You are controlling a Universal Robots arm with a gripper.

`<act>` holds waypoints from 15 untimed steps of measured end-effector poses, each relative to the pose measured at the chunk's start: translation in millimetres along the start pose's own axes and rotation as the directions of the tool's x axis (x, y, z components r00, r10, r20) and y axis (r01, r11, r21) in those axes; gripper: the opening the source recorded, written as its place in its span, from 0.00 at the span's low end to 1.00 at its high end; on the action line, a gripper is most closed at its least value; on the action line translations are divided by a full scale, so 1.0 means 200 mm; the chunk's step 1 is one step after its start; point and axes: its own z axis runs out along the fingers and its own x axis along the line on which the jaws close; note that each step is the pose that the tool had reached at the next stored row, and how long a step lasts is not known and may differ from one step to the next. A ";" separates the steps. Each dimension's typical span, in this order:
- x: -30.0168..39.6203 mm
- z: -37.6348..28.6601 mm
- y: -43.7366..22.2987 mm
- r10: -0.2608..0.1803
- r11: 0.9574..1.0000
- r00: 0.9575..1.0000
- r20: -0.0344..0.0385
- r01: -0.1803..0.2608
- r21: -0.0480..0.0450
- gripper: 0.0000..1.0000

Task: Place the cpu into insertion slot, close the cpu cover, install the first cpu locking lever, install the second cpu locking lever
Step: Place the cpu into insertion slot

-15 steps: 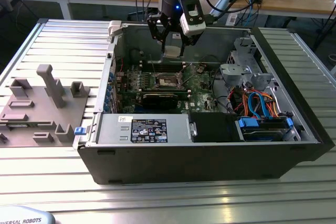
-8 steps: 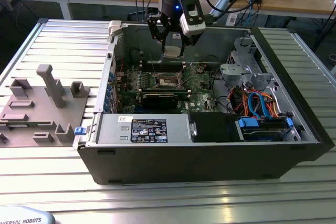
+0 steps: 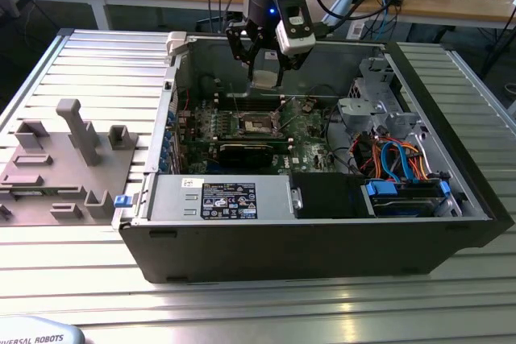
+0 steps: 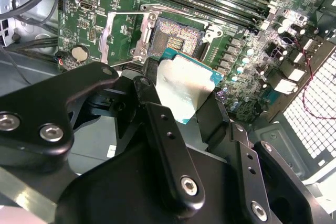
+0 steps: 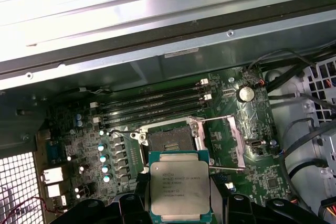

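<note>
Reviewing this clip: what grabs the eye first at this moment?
The gripper hangs inside the open computer case, clamped on the cpu. Below it on the green board, the insertion slot lies uncovered and empty.

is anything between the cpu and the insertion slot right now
Nothing. In the exterior view the cpu, gripped by the claw, hangs clear of the insertion slot with only open air between. Both wrist views show the slot uncovered.
</note>
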 end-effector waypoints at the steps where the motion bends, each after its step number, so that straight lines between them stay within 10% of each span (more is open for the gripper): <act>1: 0.000 0.000 0.000 0.001 1.000 1.000 0.000 -0.001 0.000 0.54; 15: 0.000 0.000 0.000 0.010 1.000 1.000 0.001 -0.010 0.000 0.54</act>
